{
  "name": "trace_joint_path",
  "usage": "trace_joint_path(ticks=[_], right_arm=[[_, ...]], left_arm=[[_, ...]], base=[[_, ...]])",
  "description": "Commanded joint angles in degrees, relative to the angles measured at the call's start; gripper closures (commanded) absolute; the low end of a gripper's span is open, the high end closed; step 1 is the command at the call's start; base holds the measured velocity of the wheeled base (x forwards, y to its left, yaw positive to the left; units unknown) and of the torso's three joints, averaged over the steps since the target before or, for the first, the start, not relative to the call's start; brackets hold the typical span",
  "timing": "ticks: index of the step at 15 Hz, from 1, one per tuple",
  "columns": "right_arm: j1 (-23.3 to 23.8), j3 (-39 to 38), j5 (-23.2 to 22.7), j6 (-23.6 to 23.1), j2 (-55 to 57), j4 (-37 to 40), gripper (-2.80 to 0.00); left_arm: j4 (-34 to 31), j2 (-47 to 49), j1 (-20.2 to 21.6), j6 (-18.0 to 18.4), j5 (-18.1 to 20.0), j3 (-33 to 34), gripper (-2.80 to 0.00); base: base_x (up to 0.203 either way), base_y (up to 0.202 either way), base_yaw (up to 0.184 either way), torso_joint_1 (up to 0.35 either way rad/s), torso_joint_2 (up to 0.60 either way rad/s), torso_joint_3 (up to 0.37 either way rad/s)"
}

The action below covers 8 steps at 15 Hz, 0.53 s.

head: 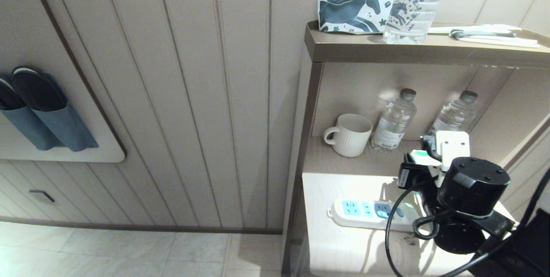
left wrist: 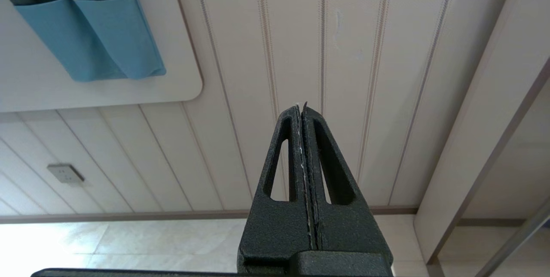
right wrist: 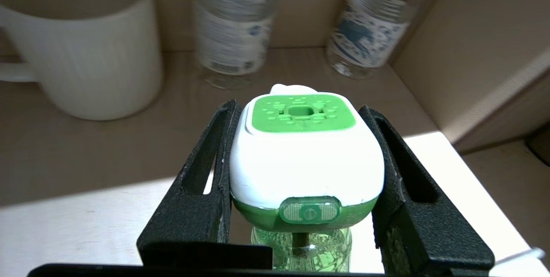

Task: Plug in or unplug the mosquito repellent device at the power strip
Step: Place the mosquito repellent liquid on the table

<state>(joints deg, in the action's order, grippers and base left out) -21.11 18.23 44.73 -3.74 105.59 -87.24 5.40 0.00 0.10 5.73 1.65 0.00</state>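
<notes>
While my right claw: my right gripper point(right wrist: 303, 169) is clamped on the mosquito repellent device point(right wrist: 306, 156), one finger against each side of its white head, jaws about half spread (the device fills the whole gap).
Device, right wrist view: green cap on top, green band and oval window below, translucent green bottle under that; it fills the centre of the frame, lifted clear of the pale surface.
Device, head view: only a sliver of white and green point(head: 420, 156) shows at centre right, above and to the right of the power strip point(head: 369, 212), apart from it.
Power strip: lower centre-right of the head view, lying flat on the pale lower shelf point(head: 343, 247); three socket faces counted; my right wrist view does not show it.
Left claw: my left gripper point(left wrist: 303, 109) is pressed shut on nothing, in the middle of the left wrist view, pointing at the panelled wall point(left wrist: 365, 53); the head view misses it.
Bottles: two water bottles point(head: 394, 120) at the back of the shelf, one more on the top ledge (three in all).
Mug: one white mug point(head: 349, 134), left of the bottles.
Pouch: one horse-print pouch point(head: 352, 5), upper centre-right of the head view.
Slippers: two slippers point(head: 38, 92) in blue pockets, left edge.
</notes>
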Motion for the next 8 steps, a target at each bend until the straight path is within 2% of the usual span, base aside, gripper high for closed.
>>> trace_joint_path(ticks=[1,5,8], right_arm=[[3.18,-1.66,0.32,0.01,-0.60,-2.68,0.00],[9.20,-1.37,0.50,0.08,1.67,-2.72,0.00],[10.01,0.37,2.07,0.19,3.04,-2.72,0.00]], left_arm=[[0.05,0.00,0.00,-0.01,0.02,0.00,0.00],[0.05,0.00,-0.01,0.05,0.02,0.00,0.00],[0.05,0.00,-0.01,-0.02,0.02,0.00,0.00]], base=[[0.000,0.000,0.000,0.000,0.00,0.000],[0.000,0.000,0.000,0.000,0.00,0.000],[0.000,0.000,0.000,0.000,0.00,0.000]])
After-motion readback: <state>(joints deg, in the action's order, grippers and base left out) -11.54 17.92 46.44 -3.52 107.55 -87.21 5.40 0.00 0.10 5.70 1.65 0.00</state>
